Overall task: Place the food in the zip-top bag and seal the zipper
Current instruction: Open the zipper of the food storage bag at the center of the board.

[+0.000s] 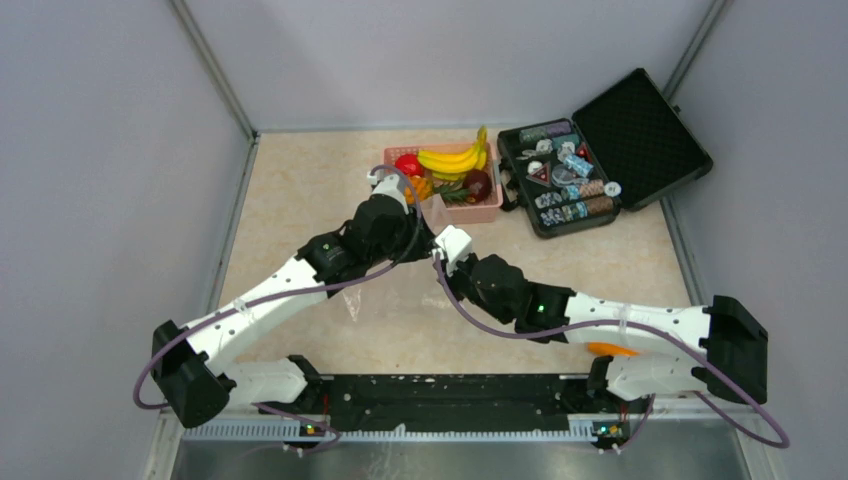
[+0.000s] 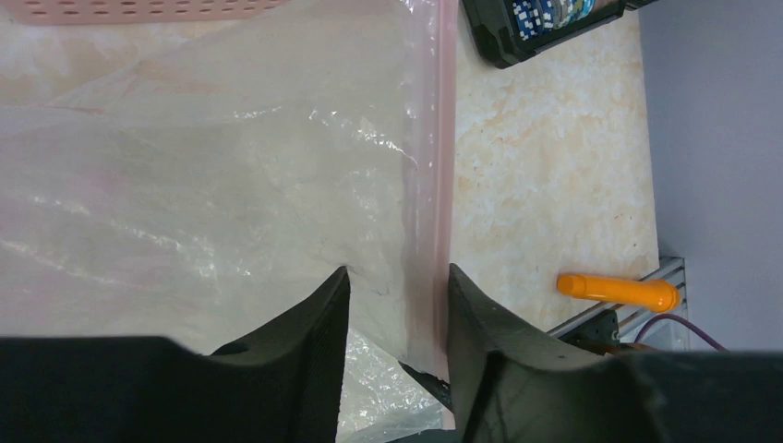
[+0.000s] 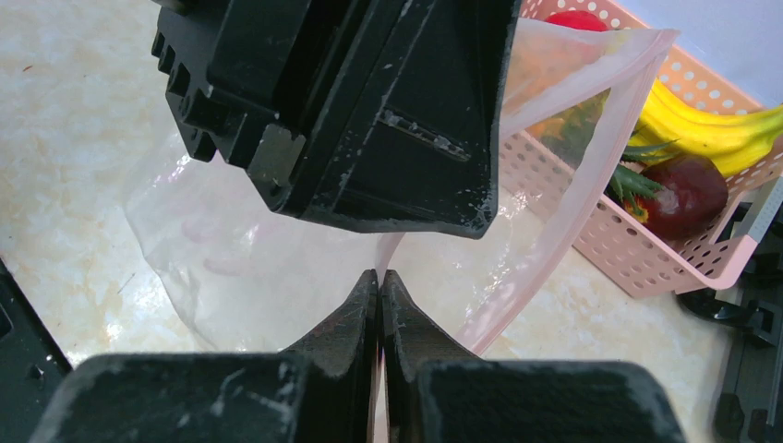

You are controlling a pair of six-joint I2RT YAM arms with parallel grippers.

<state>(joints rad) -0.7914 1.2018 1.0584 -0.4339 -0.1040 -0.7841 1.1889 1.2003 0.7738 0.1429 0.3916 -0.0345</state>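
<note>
While your right gripper (image 3: pixel 379 277) was clamped tight on what looked like a fold of the bag (image 2: pixel 231 185), holding it up, your left gripper (image 2: pixel 397 272) stood part-open astride the zipper (image 2: pixel 429 185), one finger on each side and not yet pinching it. Just beyond the bag, all the food (image 1: pixel 452 160) sat in the basket (image 1: pixel 470 214). Nothing showed inside the bag, so by my reading you had both the loading and the sealing left to do.
</note>
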